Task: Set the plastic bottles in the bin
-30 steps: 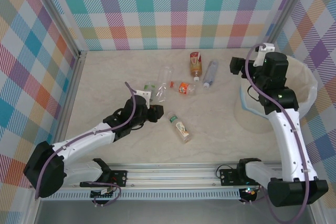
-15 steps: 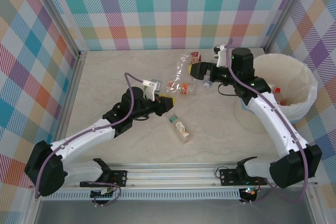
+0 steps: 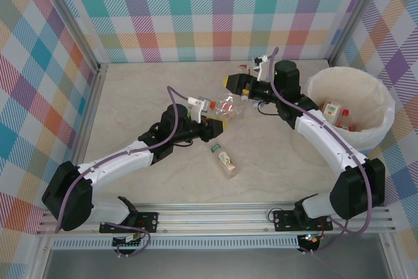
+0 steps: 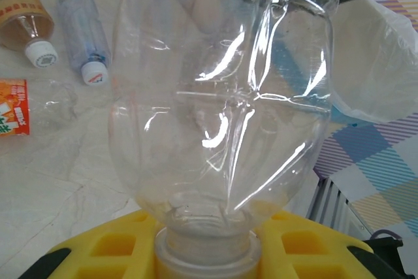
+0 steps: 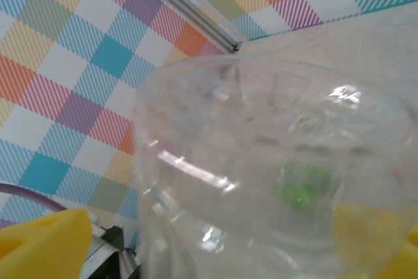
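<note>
My left gripper (image 3: 215, 127) (image 4: 206, 253) is shut on the neck of a crumpled clear plastic bottle (image 3: 228, 106) (image 4: 222, 96) and holds it up off the table. My right gripper (image 3: 234, 83) (image 5: 215, 240) reaches in from the bin side. Its yellow fingers (image 5: 42, 240) stand open on either side of that bottle's far end (image 5: 274, 161). The left finger is apart from the bottle wall. A tan-labelled bottle (image 3: 224, 159) lies in front of the grippers. The white-lined bin (image 3: 379, 99) (image 4: 372, 63) at the right holds bottles (image 3: 334, 110).
On the table in the left wrist view lie a tan bottle with a white cap (image 4: 26, 17), a blue-tinted bottle (image 4: 81, 37) and an orange-labelled one (image 4: 12, 106). Plaid walls close in the back and sides. A metal rail (image 3: 215, 217) runs along the near edge.
The right arm swung left from over the bin to the clear bottle, and its fingers have begun to narrow. The left gripper carried the clear bottle up and to the right.
</note>
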Motion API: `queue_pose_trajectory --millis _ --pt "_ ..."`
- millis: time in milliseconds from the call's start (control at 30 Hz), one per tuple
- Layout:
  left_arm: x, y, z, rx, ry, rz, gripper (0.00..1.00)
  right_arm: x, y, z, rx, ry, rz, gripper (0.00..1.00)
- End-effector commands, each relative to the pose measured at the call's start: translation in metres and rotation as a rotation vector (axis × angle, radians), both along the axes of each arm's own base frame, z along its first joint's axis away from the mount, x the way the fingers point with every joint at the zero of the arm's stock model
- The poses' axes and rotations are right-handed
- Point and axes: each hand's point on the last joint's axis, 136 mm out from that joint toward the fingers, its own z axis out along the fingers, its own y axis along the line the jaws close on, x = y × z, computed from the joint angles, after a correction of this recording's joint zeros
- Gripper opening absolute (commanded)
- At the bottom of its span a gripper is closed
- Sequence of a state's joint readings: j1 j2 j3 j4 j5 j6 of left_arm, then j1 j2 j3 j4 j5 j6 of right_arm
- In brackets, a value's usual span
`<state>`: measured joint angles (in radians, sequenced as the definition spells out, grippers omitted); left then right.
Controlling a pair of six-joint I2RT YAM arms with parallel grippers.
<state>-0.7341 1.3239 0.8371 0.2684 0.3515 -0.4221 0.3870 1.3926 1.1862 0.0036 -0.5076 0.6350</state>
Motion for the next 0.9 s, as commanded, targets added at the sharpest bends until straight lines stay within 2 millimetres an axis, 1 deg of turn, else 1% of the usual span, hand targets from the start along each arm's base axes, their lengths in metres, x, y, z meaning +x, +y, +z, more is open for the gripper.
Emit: queue_pose_trajectory --millis 0,67,133,233,300,333,400,433,467,500,533,567,633,767,833,867 --pt "-0.007 -0.014 0.022 -0.058 -0.051 -0.068 0.00 0.012 -0.004 -0.003 -0.005 -0.016 -0.072 0.86" --pt "-0.008 -0.013 0.025 -0.075 -0.065 -0.070 0.00 0.016 -0.007 -0.013 -0.033 0.006 -0.099 0.86" --pt "-0.008 -0.012 0.025 -0.073 -0.069 -0.061 0.00 0.016 -0.007 -0.016 -0.034 0.011 -0.095 0.86" --pt "-0.008 -0.010 0.021 -0.052 -0.063 -0.057 0.00 0.013 -0.005 -0.009 -0.005 -0.021 -0.080 0.78" --pt "-0.007 -0.010 0.018 -0.043 -0.054 -0.050 0.01 0.013 -0.008 -0.004 0.000 -0.044 -0.100 0.68" --pt "-0.007 -0.009 0.016 -0.041 -0.049 -0.049 0.04 0.013 -0.011 -0.002 0.000 -0.053 -0.115 0.64" --pt "-0.006 -0.009 0.012 -0.032 -0.040 -0.042 0.09 0.010 -0.015 0.005 0.000 -0.085 -0.132 0.60" --pt "-0.006 -0.008 0.010 -0.027 -0.036 -0.038 0.16 0.008 -0.018 0.008 -0.006 -0.101 -0.142 0.59" --pt "-0.006 -0.006 0.010 -0.026 -0.034 -0.029 0.38 0.006 -0.022 0.011 -0.016 -0.115 -0.153 0.58" --pt "-0.005 -0.004 0.008 -0.021 -0.029 -0.015 0.68 0.004 -0.026 0.014 -0.028 -0.132 -0.167 0.58" --pt "-0.003 0.000 0.007 -0.016 -0.028 0.012 0.85 0.001 -0.031 0.018 -0.048 -0.151 -0.183 0.57" --pt "-0.001 0.004 0.005 -0.011 -0.031 0.039 0.92 -0.002 -0.037 0.021 -0.070 -0.167 -0.208 0.57" --pt "0.002 0.014 0.005 -0.008 -0.048 0.089 1.00 -0.007 -0.054 0.028 -0.120 -0.199 -0.279 0.58" --pt "0.014 0.041 0.001 0.017 -0.068 0.252 1.00 -0.024 -0.093 0.052 -0.234 -0.295 -0.425 0.58" --pt "0.023 0.058 -0.008 0.055 -0.052 0.358 1.00 -0.036 -0.117 0.067 -0.309 -0.363 -0.507 0.59" --pt "0.028 0.067 -0.014 0.078 -0.036 0.412 1.00 -0.042 -0.132 0.074 -0.354 -0.390 -0.568 0.60"
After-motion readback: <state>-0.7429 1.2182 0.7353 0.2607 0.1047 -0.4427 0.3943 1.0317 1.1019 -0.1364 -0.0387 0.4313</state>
